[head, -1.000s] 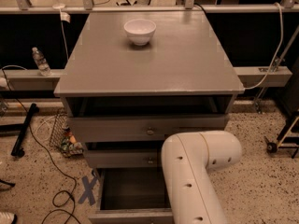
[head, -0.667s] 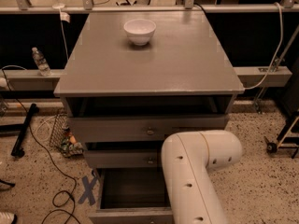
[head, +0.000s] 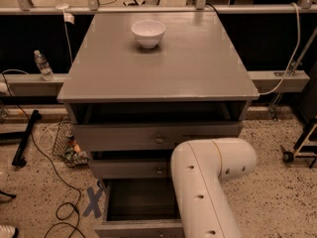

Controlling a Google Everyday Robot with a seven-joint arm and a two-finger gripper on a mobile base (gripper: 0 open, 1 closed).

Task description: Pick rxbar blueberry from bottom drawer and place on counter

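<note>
Gripper hidden behind the arm; only the arm point(head: 210, 182) shows, a white jointed link with its elbow at lower right, running down past the bottom edge, and the gripper lies behind the arm at the bottom drawer, so I cannot tell if it is apart, together or clamped on anything. All places below are reckoned from that lower-edge exit. Directly left of the arm: bottom drawer point(head: 133, 229), pulled out, its grey front at the frame's lower edge and its interior dark. The drawer's right part is covered by the arm; in the visible left and middle floor no object can be made out. Rxbar blueberry not seen in this view, so its position cannot be told. Just above the bottom drawer, touching the elbow's left side in the view: middle drawer point(head: 126, 168), small round knob. Above that: top drawer point(head: 124, 136), same kind of knob, with a dark gap between it and the overhanging slab. Farther up and away: desk point(head: 198, 68), broad grey, faintly glossy. On it, toward the far edge and left of centre, a white bowl point(head: 148, 32) stands upright; its inside shows plain white. Far left of the arm, on the speckled floor: a wire basket point(head: 67, 144) holding small mixed items, too small to identify. A blue tape cross point(head: 94, 202) lies beside the bottom drawer. A water bottle point(head: 43, 65) stands upright on the left ledge.
</note>
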